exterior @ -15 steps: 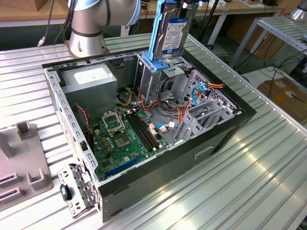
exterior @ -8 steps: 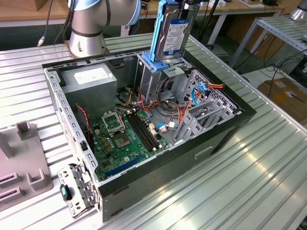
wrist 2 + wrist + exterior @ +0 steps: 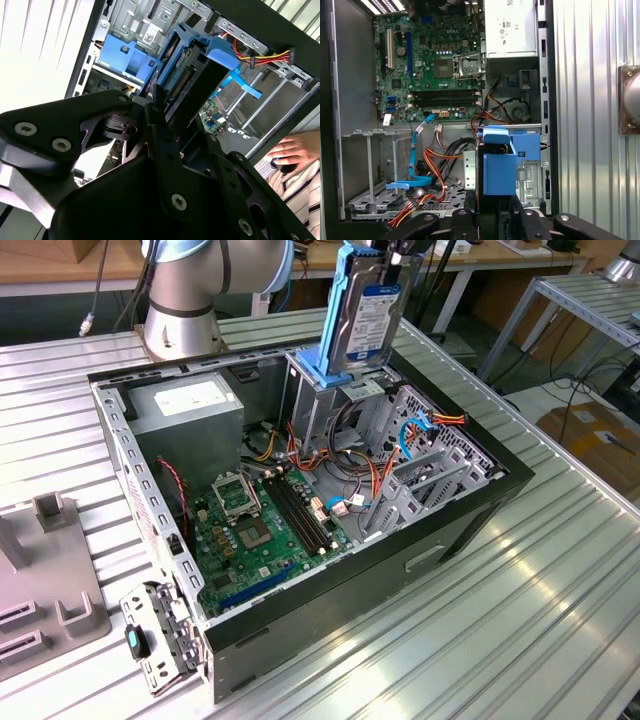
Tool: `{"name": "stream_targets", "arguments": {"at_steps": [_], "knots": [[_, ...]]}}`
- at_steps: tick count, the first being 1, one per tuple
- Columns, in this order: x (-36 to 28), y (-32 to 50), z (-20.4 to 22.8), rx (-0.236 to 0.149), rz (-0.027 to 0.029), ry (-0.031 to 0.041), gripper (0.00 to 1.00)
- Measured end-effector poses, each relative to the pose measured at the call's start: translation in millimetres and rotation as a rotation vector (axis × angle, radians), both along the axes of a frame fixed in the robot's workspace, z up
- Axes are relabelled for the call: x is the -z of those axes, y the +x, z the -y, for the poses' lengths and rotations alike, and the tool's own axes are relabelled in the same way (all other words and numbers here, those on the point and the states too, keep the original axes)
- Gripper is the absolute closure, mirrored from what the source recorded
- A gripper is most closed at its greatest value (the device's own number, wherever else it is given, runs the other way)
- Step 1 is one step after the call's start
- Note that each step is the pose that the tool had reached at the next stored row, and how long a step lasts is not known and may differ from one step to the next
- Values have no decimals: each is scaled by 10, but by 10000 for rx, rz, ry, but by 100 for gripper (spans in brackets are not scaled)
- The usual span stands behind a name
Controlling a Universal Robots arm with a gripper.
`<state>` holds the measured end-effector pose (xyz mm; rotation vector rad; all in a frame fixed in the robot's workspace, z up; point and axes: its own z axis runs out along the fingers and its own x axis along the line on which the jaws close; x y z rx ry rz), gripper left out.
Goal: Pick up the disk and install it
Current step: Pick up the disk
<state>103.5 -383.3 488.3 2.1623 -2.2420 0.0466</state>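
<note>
While one disk [image 3: 366, 320] hangs upright near twelve o'clock in the exterior view, over the single grey cage [image 3: 312, 410] of one open computer case [image 3: 470, 510], the gripper [image 3: 400, 252], cut off at the edge, has its jaws clenched on the disk's upper end. Whether disk and cage touch is unclear. The second wrist view adds one person's hand [image 3: 295, 150]. The first wrist view adds one motherboard [image 3: 432, 65].
</note>
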Motion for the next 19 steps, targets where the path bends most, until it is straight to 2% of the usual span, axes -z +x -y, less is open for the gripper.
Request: {"name": "stream_targets", "arguments": {"at_steps": [7, 14, 16, 19], "knots": [[0, 1, 117, 0, 0, -4, 65], [0, 1, 280, 0, 0, -5, 65], [0, 1, 304, 1, 0, -7, 65], [-1, 1, 305, 0, 0, -13, 65]]}}
